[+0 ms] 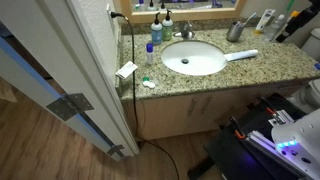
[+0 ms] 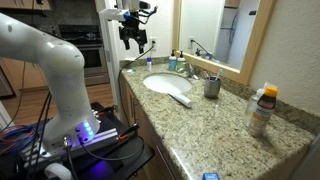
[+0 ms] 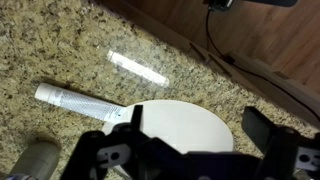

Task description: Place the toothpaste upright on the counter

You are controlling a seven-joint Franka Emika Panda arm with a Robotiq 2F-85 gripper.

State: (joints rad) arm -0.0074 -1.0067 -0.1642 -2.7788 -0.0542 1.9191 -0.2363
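The toothpaste (image 1: 241,55) is a long white tube lying flat on the granite counter (image 1: 270,70) beside the oval sink (image 1: 193,57). In an exterior view it lies at the sink's right rim. In the wrist view the toothpaste (image 3: 85,103) lies on the counter (image 3: 60,50) left of the sink (image 3: 185,125). My gripper (image 2: 135,35) hangs high above the sink. In the wrist view its fingers (image 3: 195,130) are spread wide and empty.
A faucet (image 2: 185,68) and a small blue bottle (image 1: 151,55) stand behind and beside the sink. A grey cup (image 2: 211,87) and an orange-capped bottle (image 2: 262,108) stand on the counter. A door (image 1: 70,70) and a black cable (image 1: 130,90) are at the counter's end.
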